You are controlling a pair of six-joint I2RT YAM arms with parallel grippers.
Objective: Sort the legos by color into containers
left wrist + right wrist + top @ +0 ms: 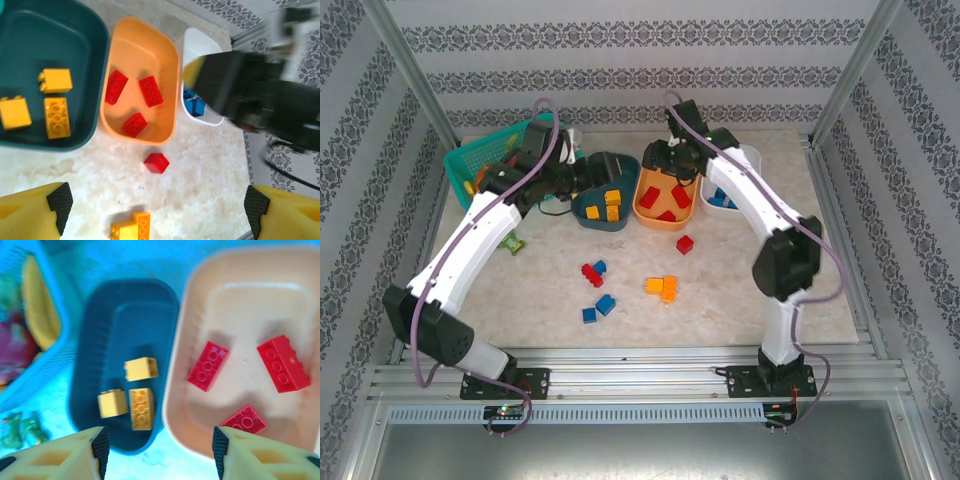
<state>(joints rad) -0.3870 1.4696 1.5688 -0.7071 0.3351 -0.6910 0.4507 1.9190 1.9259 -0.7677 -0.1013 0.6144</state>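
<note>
The red lego point(156, 162) lying at 6 o'clock of the orange tub point(172, 90) is judged light, rigid and slightly slippery, best pinched across its flat sides, while the left gripper point(155, 202) and the right gripper point(157, 442) are held spread and empty.

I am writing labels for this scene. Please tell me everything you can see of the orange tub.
The orange tub is a rounded rectangular container of smooth plastic, open-topped and upright on the table, between the dark teal tub and the white tub. Three red legos lie inside. The right claw, open, hangs above it.
</note>
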